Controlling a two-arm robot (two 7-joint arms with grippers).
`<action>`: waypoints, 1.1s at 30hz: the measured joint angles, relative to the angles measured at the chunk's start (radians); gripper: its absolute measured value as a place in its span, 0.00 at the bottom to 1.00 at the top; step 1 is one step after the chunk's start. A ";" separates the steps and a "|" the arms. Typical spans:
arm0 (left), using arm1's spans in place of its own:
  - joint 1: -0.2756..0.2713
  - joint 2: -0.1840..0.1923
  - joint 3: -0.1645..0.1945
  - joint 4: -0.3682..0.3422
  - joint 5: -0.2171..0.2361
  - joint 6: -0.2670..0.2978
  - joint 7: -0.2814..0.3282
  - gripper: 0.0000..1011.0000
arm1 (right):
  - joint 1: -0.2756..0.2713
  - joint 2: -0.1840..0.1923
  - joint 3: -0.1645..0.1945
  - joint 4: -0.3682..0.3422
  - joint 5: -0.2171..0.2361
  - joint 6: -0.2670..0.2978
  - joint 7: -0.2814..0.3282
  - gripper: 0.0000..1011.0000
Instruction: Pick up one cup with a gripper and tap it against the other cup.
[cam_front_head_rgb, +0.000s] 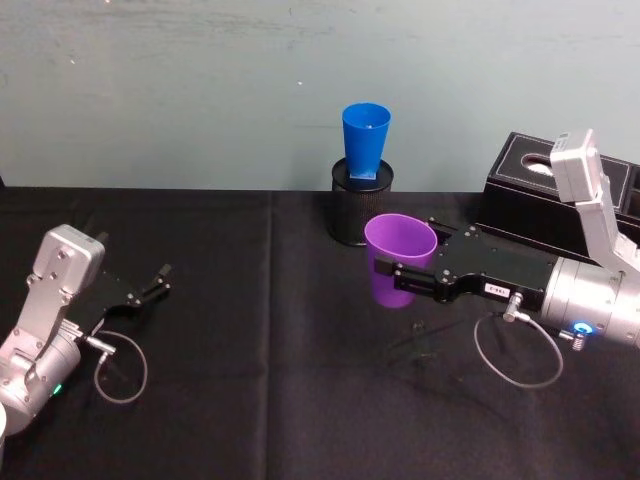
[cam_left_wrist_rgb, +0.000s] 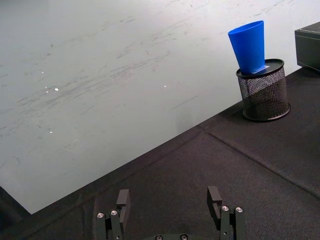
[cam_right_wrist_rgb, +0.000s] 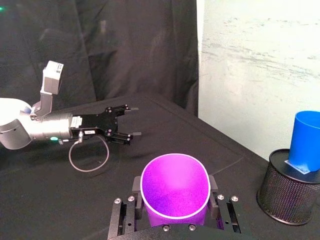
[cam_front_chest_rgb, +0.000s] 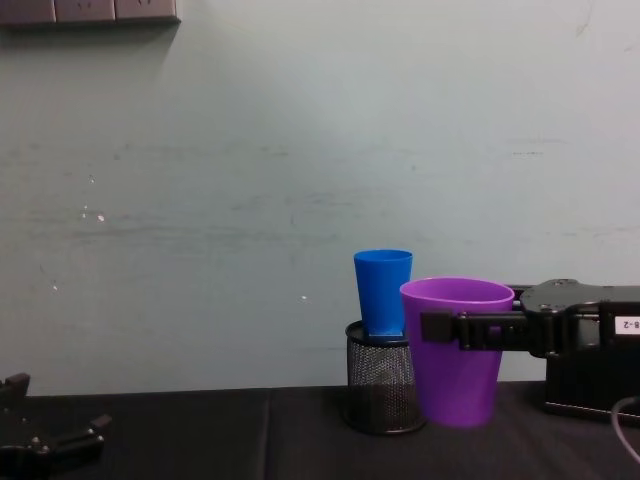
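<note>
Right gripper (cam_front_head_rgb: 400, 278) pinching the purple cup (cam_front_head_rgb: 399, 243), held upright near the blue cup (cam_front_head_rgb: 366, 135).
Its fingers clamp the cup's sides below the rim. The blue cup stands on an upturned mesh holder (cam_front_head_rgb: 355, 215) just behind, cups apart. The left gripper (cam_front_head_rgb: 150, 285) sits spread, low over the black table (cam_front_head_rgb: 250, 380), far left.

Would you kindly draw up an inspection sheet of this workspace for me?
Surface: black cloth.
Job's things: purple cup held upright; blue cup standing on upturned mesh holder, the two cups apart.
Clutter: black box, back right.
End effectors: right end effector shut on purple cup; left end effector open, idle at left.
Cables: grey cable loops at right wrist and left wrist.
Surroundings: scuffed pale wall.
</note>
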 joint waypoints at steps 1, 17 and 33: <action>0.000 0.000 0.000 0.000 0.000 0.000 0.000 1.00 | 0.000 0.000 0.000 0.000 0.000 0.000 0.000 0.72; 0.000 0.000 0.000 0.000 0.000 0.000 0.000 1.00 | 0.000 0.000 0.000 0.000 -0.001 -0.001 0.000 0.72; 0.000 0.000 0.000 0.000 0.000 0.000 0.000 1.00 | 0.000 0.000 0.000 0.000 -0.001 -0.001 0.000 0.72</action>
